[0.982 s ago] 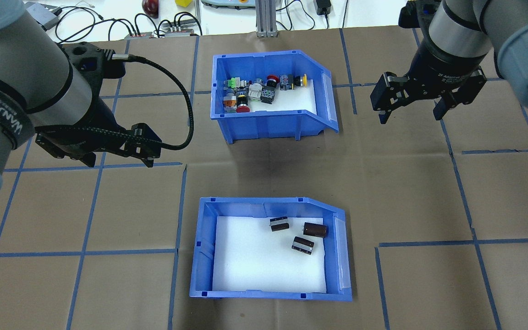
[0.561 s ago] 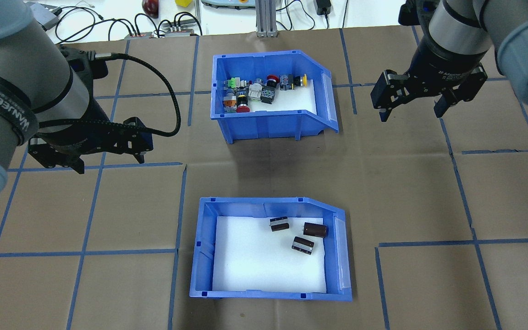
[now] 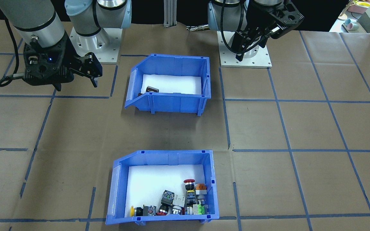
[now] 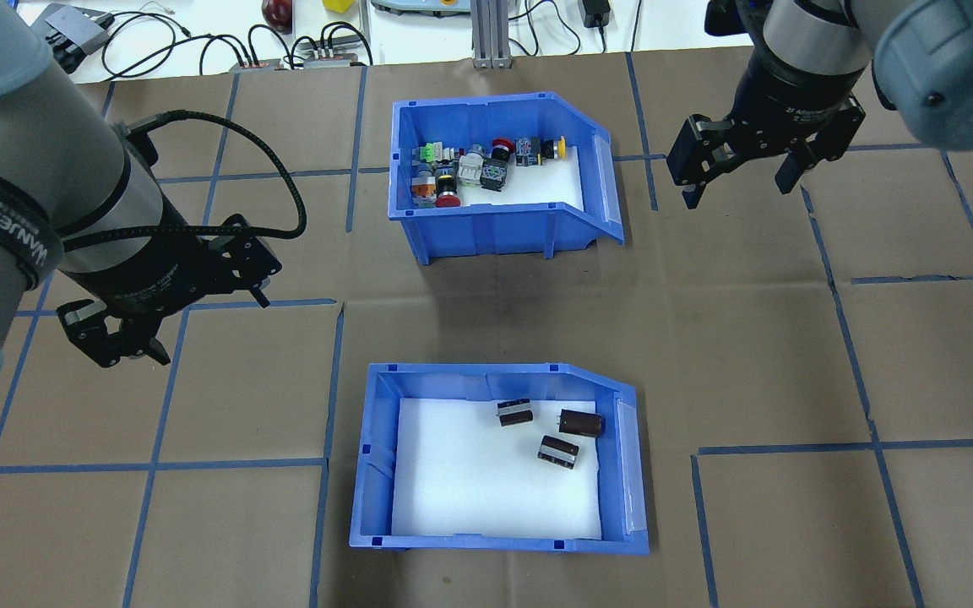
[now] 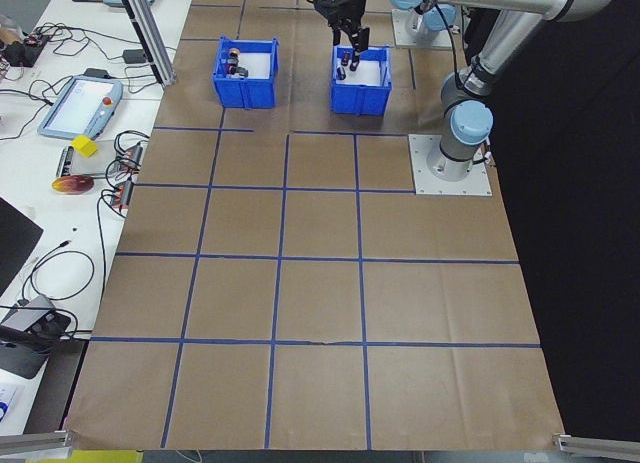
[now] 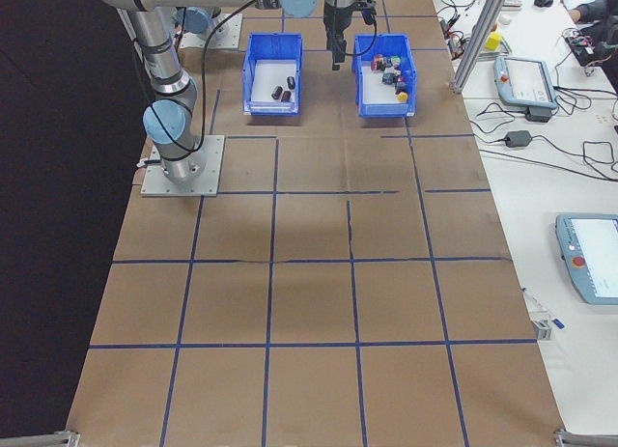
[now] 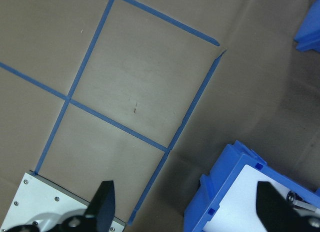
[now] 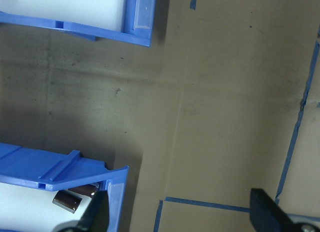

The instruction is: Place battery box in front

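The battery box (image 4: 371, 473) is a blue slant-fronted bin with a white liner and three dark cells (image 4: 558, 435), standing on the near half of the table. It also shows in the front-facing view (image 3: 172, 103), close to the robot bases. My left gripper (image 4: 212, 331) hangs open and empty to the box's upper left, above the brown paper. In the left wrist view the box's corner (image 7: 220, 192) lies between the spread fingers (image 7: 105, 204). My right gripper (image 4: 736, 192) is open and empty, far off to the right of the other bin.
A second blue bin (image 4: 495, 228) full of colourful push-button switches stands on the far half, directly beyond the battery box. Cables and devices (image 4: 301, 51) lie past the far edge, with an aluminium post (image 4: 486, 34). Bare paper with blue tape lines surrounds both bins.
My left gripper has swung left, turned, and come a little nearer. My right gripper has drifted farther away and slightly left. Both bins have stayed put.
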You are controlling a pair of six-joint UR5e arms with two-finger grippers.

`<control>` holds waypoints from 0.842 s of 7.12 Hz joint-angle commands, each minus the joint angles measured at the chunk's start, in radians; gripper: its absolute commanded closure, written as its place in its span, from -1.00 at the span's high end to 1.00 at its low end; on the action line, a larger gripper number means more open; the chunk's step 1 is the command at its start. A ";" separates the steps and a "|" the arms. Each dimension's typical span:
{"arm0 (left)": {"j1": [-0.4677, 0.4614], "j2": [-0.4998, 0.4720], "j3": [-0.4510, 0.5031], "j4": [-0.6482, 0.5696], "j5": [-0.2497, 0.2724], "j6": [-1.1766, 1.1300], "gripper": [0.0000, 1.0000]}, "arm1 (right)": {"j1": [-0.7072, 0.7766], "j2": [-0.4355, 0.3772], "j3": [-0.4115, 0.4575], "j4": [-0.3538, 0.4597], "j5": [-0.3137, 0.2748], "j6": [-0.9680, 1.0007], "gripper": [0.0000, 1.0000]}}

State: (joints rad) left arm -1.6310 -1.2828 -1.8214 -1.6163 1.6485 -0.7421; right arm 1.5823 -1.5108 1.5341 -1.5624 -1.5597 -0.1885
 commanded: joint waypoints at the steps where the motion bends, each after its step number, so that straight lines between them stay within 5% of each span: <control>1: -0.006 0.084 -0.086 -0.056 -0.088 -0.324 0.98 | 0.008 0.105 -0.089 -0.013 0.001 -0.237 1.00; 3: -0.019 0.179 -0.200 -0.053 -0.116 -0.629 0.98 | 0.082 0.223 -0.207 -0.011 0.000 -0.482 1.00; 4: -0.036 0.230 -0.278 -0.048 -0.200 -0.795 0.98 | 0.131 0.278 -0.256 -0.011 -0.003 -0.567 1.00; 6: -0.113 0.263 -0.381 0.011 -0.211 -0.948 0.98 | 0.218 0.357 -0.321 -0.011 -0.011 -0.788 1.00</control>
State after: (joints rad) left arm -1.6993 -1.0386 -2.1424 -1.6402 1.4532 -1.5840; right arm 1.7449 -1.2003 1.2531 -1.5738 -1.5632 -0.8594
